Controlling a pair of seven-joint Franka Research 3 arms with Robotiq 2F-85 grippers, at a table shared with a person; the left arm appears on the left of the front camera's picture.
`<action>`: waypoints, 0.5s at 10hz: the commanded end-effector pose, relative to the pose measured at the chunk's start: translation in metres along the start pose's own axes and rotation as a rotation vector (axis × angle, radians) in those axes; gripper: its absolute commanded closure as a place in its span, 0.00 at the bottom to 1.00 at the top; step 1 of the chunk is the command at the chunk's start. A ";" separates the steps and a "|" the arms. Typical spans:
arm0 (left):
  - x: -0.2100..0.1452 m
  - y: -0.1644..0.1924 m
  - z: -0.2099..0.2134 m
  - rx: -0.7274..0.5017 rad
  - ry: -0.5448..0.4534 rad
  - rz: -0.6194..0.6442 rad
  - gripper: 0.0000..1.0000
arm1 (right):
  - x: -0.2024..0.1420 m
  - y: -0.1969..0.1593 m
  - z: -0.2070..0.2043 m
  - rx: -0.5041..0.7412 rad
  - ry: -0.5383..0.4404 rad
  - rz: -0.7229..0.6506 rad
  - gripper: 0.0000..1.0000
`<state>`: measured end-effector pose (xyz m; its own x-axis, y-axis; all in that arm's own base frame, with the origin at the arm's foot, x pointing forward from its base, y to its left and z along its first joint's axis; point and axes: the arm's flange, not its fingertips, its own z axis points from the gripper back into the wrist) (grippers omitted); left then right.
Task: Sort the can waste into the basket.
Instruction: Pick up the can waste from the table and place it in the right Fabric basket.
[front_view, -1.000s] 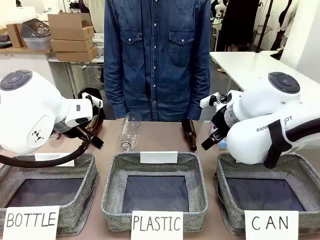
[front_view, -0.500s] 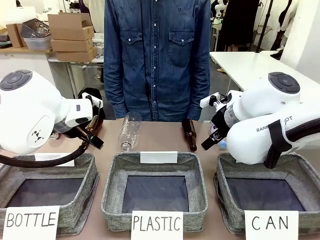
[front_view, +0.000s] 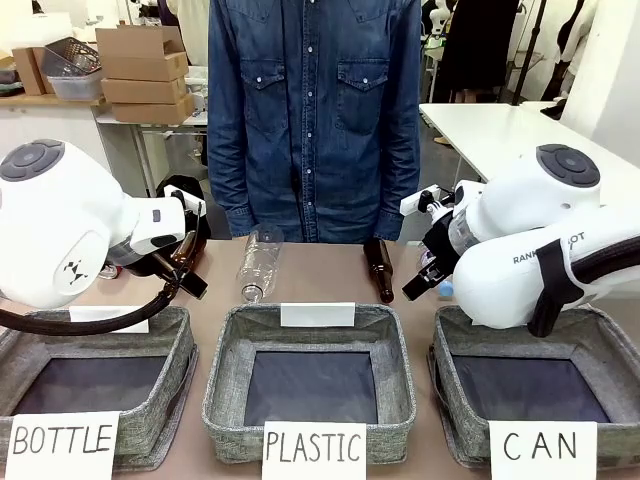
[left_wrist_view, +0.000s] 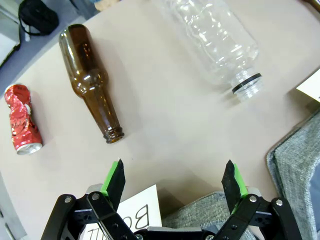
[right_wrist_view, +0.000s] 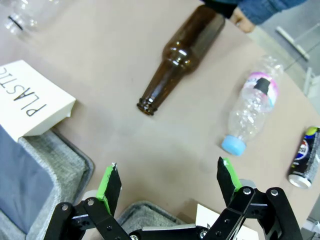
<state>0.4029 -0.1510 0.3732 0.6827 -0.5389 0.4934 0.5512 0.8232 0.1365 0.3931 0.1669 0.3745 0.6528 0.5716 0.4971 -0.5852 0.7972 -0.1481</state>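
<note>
Dark can (right_wrist_view: 305, 159): on bench, far off to one side of my R jaws, past small clear bottle (right_wrist_view: 251, 107), long axis roughly along my fingers.
Red can (left_wrist_view: 21, 120): beyond brown bottle (left_wrist_view: 90, 80), off L jaws.
Both jaws apart, empty.
CAN basket (front_view: 452, 400) — R arm nearer.

Table (front_view: 320, 285): beige top, carrying everything.
Near edge: BOTTLE bin (front_view: 180, 362), PLASTIC bin (front_view: 224, 392) and CAN basket (front_view: 447, 395) are sitting in a row.
Left side: dented red can (left_wrist_view: 21, 120) is lying near a brown bottle (left_wrist_view: 90, 80).
Middle: clear bottle (left_wrist_view: 215, 35) is lying uncapped.
Right side: second brown bottle (right_wrist_view: 180, 55), crushed blue-capped bottle (right_wrist_view: 250, 110) and dark can (right_wrist_view: 306, 157) are lying apart.
</note>
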 end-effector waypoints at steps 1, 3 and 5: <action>0.003 0.018 0.054 0.012 0.114 -0.022 0.00 | 0.014 -0.003 0.062 0.001 -0.017 0.053 0.00; 0.004 0.007 0.153 0.072 0.024 -0.059 0.00 | 0.016 0.014 0.146 0.047 -0.071 0.095 0.00; -0.015 -0.021 0.226 0.136 -0.138 -0.075 0.00 | -0.010 0.051 0.205 -0.022 -0.121 0.145 0.00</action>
<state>0.3087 -0.1208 0.5512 0.6170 -0.5777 0.5344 0.5357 0.8057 0.2526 0.2947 0.1705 0.5369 0.5309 0.6329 0.5635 -0.6510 0.7303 -0.2068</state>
